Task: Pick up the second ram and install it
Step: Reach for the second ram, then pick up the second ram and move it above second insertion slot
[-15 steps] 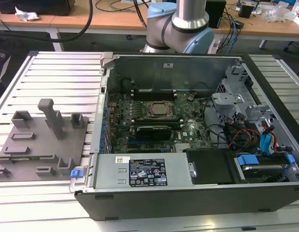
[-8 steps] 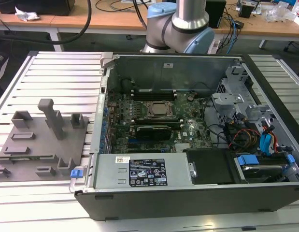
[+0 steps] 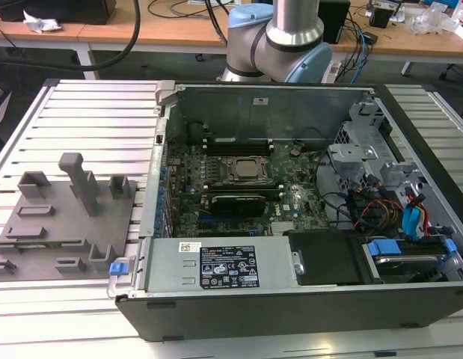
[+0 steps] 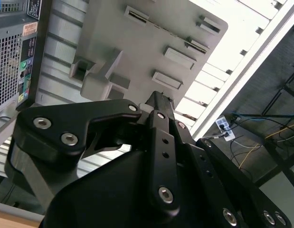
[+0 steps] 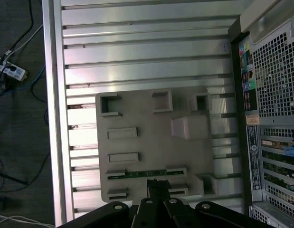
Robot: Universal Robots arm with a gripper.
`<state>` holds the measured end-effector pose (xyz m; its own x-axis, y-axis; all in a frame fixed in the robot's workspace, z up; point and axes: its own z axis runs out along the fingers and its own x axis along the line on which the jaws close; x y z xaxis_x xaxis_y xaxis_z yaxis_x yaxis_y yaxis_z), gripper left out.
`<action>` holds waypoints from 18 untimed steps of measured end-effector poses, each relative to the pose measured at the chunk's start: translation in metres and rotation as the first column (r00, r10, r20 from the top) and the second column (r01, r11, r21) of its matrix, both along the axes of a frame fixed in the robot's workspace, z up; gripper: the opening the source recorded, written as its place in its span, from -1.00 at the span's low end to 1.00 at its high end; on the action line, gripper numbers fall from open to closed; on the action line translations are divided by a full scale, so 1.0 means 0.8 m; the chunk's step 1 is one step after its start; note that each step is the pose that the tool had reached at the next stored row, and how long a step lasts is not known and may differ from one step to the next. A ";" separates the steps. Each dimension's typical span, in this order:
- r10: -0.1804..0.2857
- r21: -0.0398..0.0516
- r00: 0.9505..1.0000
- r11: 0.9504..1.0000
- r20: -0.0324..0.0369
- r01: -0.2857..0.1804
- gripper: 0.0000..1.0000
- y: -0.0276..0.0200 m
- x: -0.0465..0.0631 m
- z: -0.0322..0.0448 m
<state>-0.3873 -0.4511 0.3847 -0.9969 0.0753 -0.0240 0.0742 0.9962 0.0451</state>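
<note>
So the second ram (image 5: 147, 174) is sitting in the grey holder plate (image 5: 147, 142), just one green stick, standing on its edge between two little end brackets. Its long axis runs the same way as the slats of the aluminium table (image 5: 137, 47), with one end aimed at the computer case (image 5: 270, 118) and the other away from it. Two long flat slot blocks (image 5: 122, 133) lie parallel to it, both bare.

The gripper (image 5: 157, 182) hangs right by the stick's middle in the first wrist view, with its tips pinched together and nothing in them. Can't say if it's touching the board or not.

The second wrist view gives you the gripper's black linkage side-on and the plate beyond it, but I can't pick out the stick there. Both wrist views catch one white power strip (image 5: 11, 71) on the floor.

The exterior view is the one that looks inside the open case: one motherboard (image 3: 238, 187) and one CPU socket (image 3: 247, 169). There the plate sits at about 9 o'clock from the case
</note>
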 end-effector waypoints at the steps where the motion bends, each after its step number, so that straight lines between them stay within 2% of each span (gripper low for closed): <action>1: 0.000 0.000 1.000 1.000 0.000 0.000 -0.79 0.0000 0.000 0.0000; 11: 0.008 0.000 1.000 1.000 0.000 -0.008 -0.79 -0.0002 0.000 0.0000; 15: 0.070 0.000 0.998 0.998 0.000 -0.070 -0.79 -0.0002 0.000 0.0000; 18: 0.124 0.000 0.992 0.992 0.000 -0.124 -0.79 -0.0002 0.000 0.0000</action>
<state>-0.3873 -0.4513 0.3847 -0.9985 -0.0494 -0.0241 -0.0504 0.9977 0.0452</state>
